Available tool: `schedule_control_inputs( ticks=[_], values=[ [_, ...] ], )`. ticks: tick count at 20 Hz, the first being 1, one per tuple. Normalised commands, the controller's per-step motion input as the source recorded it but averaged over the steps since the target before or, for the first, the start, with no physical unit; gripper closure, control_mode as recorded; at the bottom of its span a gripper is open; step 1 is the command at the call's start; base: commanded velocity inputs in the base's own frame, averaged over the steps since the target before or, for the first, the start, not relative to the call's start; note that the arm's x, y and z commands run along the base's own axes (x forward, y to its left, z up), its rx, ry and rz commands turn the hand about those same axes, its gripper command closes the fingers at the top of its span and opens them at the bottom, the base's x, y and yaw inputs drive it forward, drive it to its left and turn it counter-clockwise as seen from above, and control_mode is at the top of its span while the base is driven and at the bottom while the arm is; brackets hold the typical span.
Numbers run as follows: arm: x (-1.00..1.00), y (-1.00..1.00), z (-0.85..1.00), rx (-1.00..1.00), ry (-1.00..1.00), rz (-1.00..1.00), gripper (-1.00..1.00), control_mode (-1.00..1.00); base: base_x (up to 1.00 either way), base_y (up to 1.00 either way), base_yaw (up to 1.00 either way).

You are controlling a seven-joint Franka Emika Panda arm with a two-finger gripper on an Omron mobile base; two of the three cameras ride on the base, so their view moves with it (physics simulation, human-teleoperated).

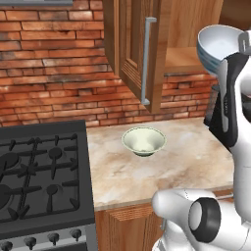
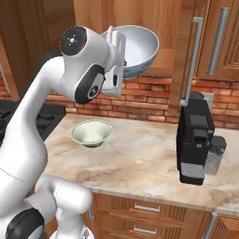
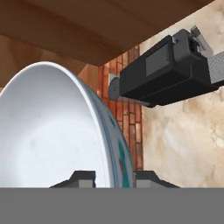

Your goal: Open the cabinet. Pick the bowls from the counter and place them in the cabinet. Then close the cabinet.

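The pale green-cream bowl [image 1: 143,140] stands upright mid-counter [image 1: 186,166], toward its back edge. Above, the cabinet [image 1: 147,49] door hangs open. The light blue bowl [image 1: 218,46] is tilted at the cabinet shelf's front edge. The black stove [image 1: 41,181] adjoins the counter's left edge.

stove: black gas stove with cast-iron grates [image 1: 41,176] filled lower left | machine: black boxy coffee machine [image 2: 196,137] stood right of centre | wall: red brick wall [image 1: 49,63] spanned upper left
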Motion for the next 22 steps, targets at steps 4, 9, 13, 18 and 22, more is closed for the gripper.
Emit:
schedule_control_inputs(
  ticks=[4, 9, 13, 18, 22],
  values=[
    [0.58, 0.00, 0.00, 0.00, -0.04, 0.00, 1.00, -1.00, 0.00, 0.00, 0.00],
    [0.46, 0.00, 0.00, 0.00, -0.09, 0.00, 1.00, -1.00, 0.00, 0.00, 0.00],
    [0.19, -0.11, 0.00, -0.01, -0.09, 0.00, 1.00, -1.00, 0.00, 0.00, 0.00],
    [0.18, -0.28, 0.00, 0.00, 0.00, 0.00, 1.00, -1.00, 0.00, 0.00, 0.00],
    [0.20, -0.25, 0.00, 0.00, 0.00, 0.00, 1.00, -1.00, 0.00, 0.00, 0.00]
  ],
)
